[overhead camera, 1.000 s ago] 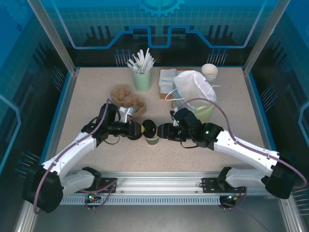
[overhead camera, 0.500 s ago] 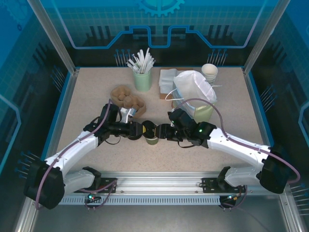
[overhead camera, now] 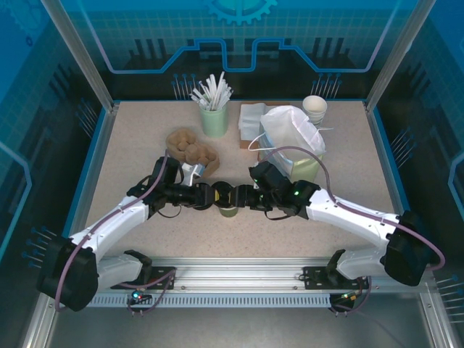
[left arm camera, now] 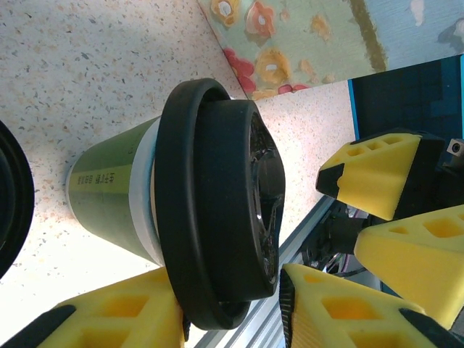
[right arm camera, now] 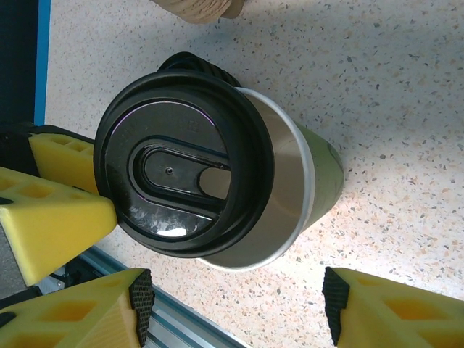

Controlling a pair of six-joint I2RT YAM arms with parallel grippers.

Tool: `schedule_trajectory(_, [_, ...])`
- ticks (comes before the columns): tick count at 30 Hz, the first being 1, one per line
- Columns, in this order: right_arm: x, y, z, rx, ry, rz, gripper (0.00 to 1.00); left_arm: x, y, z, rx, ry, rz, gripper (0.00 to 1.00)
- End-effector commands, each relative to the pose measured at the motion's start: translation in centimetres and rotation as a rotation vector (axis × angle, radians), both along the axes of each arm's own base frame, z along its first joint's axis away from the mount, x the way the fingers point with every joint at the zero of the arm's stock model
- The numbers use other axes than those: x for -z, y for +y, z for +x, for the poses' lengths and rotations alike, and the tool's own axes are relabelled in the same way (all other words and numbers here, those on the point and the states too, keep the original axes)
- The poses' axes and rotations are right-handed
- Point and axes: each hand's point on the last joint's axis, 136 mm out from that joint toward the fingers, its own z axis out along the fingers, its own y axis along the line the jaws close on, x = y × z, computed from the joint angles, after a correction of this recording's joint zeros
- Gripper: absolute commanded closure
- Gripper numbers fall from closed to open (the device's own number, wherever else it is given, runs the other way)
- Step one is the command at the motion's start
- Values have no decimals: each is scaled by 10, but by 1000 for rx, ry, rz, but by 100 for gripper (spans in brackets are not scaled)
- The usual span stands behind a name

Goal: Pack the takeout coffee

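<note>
Black lid (right arm camera: 181,174) sits crooked on the takeout coffee (right arm camera: 319,170); right gripper (right arm camera: 235,308) gapes around it, empty; left gripper (left arm camera: 232,301) straddles the rim, grip unclear; brown carrier (overhead camera: 192,148) just behind.

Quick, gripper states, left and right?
Left gripper: straddling the black lid at its edge; grip cannot be told.
Right gripper: open, facing the takeout coffee, holding nothing.

A cup (right arm camera: 308,181) stands on the table (overhead camera: 145,145), with its lid (right arm camera: 181,167) off-centre on the rim. The lid's edge lies between the left gripper's (left arm camera: 230,308) fingertips (left arm camera: 341,312). The cup stands just ahead of the right gripper's (right arm camera: 237,293) spread fingers (right arm camera: 391,312), apart from them.
</note>
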Motion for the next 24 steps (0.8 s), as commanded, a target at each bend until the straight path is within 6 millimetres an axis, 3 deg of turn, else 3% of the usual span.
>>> schedule_trajectory(1, [-9,6,7,-11,-15,23,34,-4,1,-3,30,-24,-2,61])
schedule_trajectory(14, [-12,6,7,-7,-8,32,34,-3,6,-4,44,-68,74,54])
schedule_trajectory(24, [-8,3,8,1,0,29,34,2,-4,-6,95,-68,121,53])
